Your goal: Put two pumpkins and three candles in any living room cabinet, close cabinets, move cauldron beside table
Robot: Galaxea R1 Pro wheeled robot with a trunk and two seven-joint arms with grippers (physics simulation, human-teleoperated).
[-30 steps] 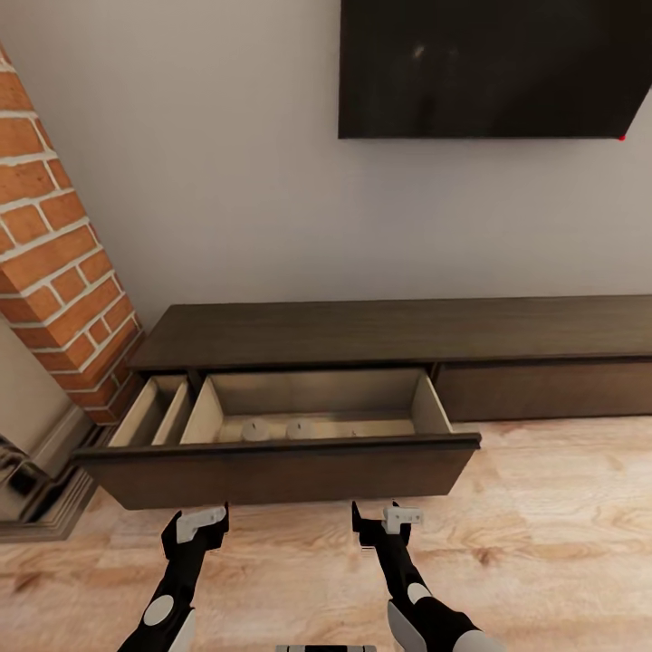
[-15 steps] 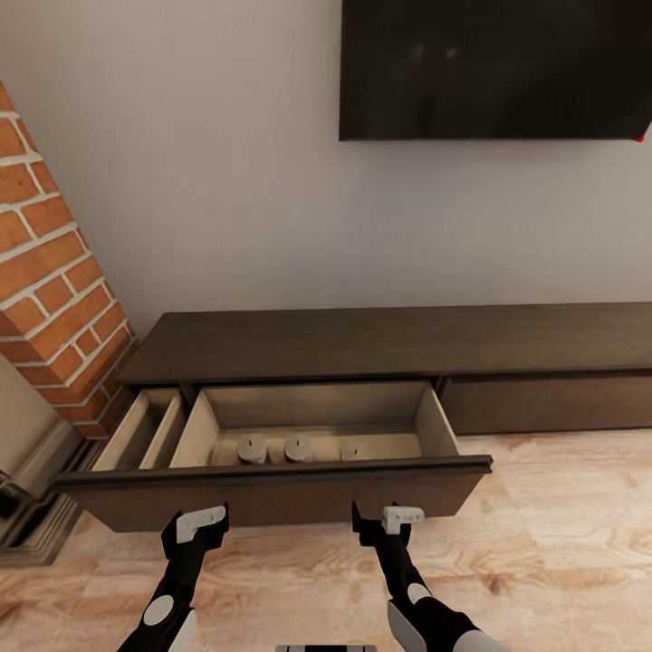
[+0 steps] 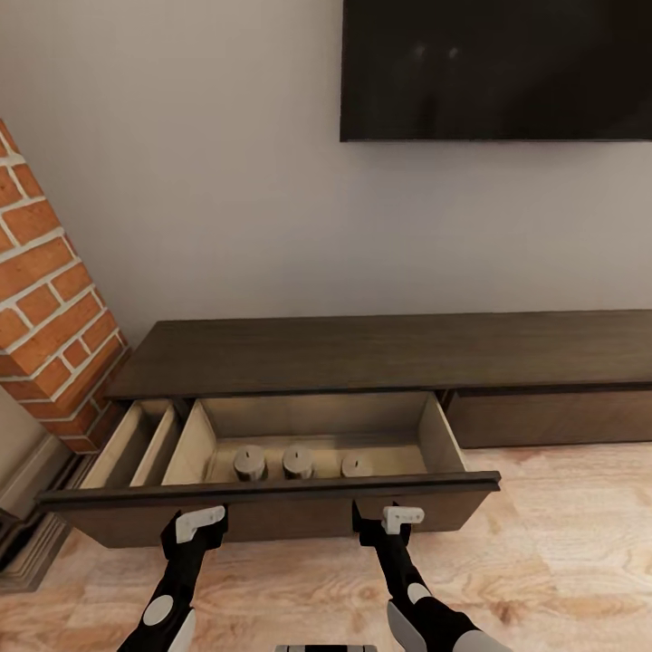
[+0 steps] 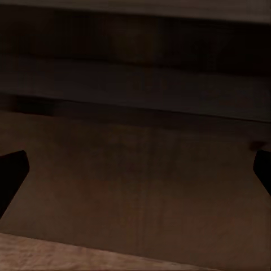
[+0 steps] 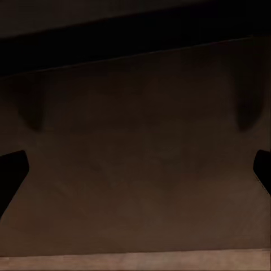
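The long, low dark-brown wooden cabinet point(image 3: 389, 349) stands against a pale wall, its left pull-out front point(image 3: 272, 507) drawn open over the light wooden floor point(image 3: 561, 543); inside the pale interior three short brownish-grey cylindrical candles point(image 3: 301, 462) stand upright in a row near the front, close together but apart; a narrower compartment lies to their left behind a divider. The left gripper point(image 3: 195, 527) and the right gripper point(image 3: 388, 522) hover just in front of the drawer front, possibly touching it, though the head view does not settle that; in each wrist view dark fingertips point(image 4: 12, 172) point(image 5: 11, 169) sit at opposite edges, so both grippers are spread wide and empty. A red brick pillar point(image 3: 45, 308) rises at left; a black wall screen point(image 3: 498, 68) hangs above.
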